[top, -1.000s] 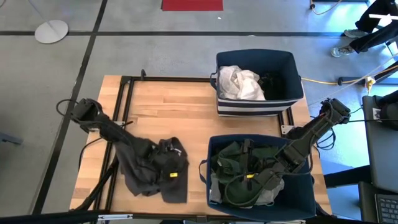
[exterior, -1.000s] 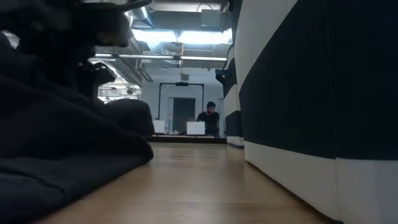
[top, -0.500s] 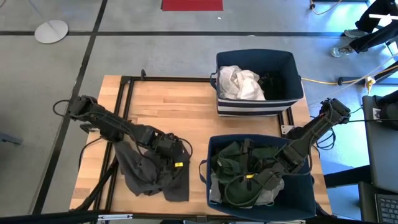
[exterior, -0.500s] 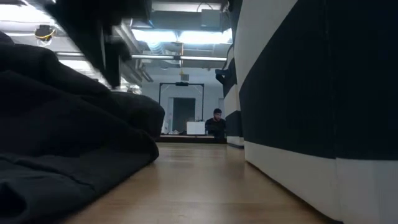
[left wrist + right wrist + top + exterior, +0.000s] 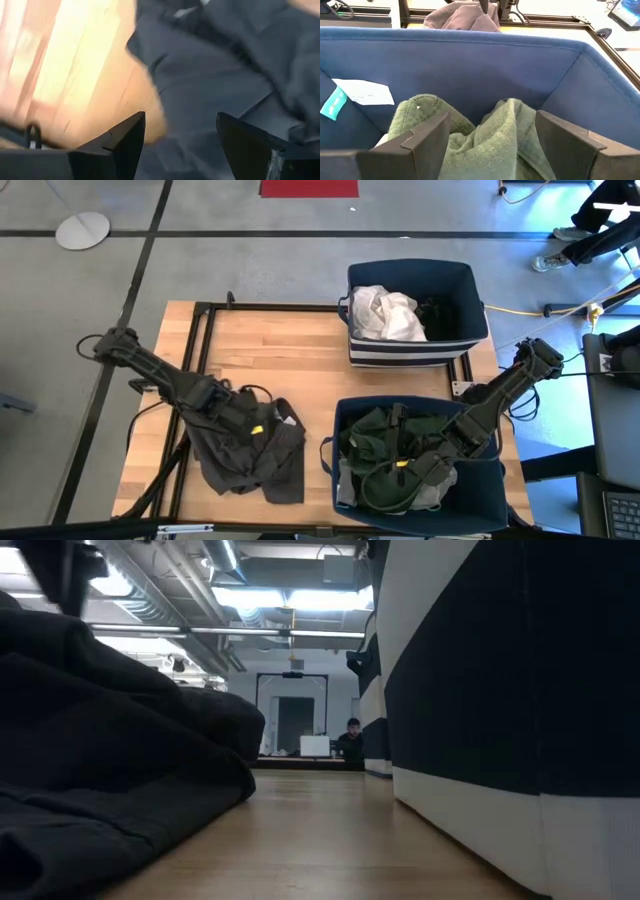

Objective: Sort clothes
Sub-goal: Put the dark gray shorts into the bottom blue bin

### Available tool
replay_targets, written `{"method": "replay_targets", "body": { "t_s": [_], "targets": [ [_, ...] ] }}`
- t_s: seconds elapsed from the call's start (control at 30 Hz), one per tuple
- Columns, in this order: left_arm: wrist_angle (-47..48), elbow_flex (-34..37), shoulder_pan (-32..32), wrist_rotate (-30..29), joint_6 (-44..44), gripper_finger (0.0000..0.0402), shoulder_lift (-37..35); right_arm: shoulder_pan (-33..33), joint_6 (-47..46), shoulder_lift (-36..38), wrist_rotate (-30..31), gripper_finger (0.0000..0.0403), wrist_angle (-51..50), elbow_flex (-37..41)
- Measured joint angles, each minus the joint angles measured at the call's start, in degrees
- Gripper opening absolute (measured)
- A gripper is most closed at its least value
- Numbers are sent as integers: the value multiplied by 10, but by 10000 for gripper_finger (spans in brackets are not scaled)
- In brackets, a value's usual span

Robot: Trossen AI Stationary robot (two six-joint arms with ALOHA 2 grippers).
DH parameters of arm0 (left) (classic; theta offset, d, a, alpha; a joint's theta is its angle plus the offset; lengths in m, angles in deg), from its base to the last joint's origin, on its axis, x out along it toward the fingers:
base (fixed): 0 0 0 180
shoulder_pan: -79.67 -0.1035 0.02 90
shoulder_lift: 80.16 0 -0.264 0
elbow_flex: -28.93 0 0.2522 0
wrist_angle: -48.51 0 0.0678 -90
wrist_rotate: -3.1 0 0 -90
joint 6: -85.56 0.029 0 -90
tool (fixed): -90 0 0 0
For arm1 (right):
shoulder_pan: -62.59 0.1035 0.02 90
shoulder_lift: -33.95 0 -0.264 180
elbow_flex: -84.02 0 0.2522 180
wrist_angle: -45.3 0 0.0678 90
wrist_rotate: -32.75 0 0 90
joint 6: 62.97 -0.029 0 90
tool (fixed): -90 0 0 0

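A charcoal grey garment (image 5: pixel 250 458) lies crumpled on the table's near left part. It fills the left of the low view (image 5: pixel 110 760). My left gripper (image 5: pixel 262 430) is open just above its far part, and the cloth shows past the fingers in the left wrist view (image 5: pixel 181 117). A dark green garment (image 5: pixel 385 442) lies in the near navy bin (image 5: pixel 420 402). My right gripper (image 5: pixel 397 473) is open, high inside that bin. A fold of the green cloth (image 5: pixel 490 135) stands between its fingers (image 5: pixel 492 114). My right gripper's open fingers (image 5: pixel 427 137) stand on either side of a raised fold of the dark green garment inside the near bin. They come from the table's right and slant down. I cannot tell whether they touch the cloth.
The far navy-and-white striped bin (image 5: pixel 470 290) holds white clothes (image 5: pixel 385 315) and a dark item (image 5: pixel 435 310). A light grey cloth (image 5: pixel 345 485) lies at the near bin's left wall. A bin wall (image 5: pixel 500 690) fills the right of the low view. Bare wood lies at the table's far left (image 5: pixel 270 340).
My left gripper first went a little toward the table's right over the charcoal garment, then drew back toward the left and far edges and rose. It has almost left the low view. The garment's heap shifted a little to the right and then stayed put.
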Motion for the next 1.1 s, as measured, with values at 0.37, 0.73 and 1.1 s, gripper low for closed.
{"method": "replay_targets", "body": {
  "t_s": [0.37, 0.73, 1.1],
  "targets": [
    [-190, 162, 32, 42, -80, 235, -83, 0, 0, 0, 0, 292, 0, 0],
    [-471, 320, 32, 73, -93, 235, -67, 0, 0, 0, 0, 292, 2, 0],
    [-598, 394, 33, 46, 22, 230, 37, 0, 0, 0, 0, 292, 2, 0]
  ]
}}
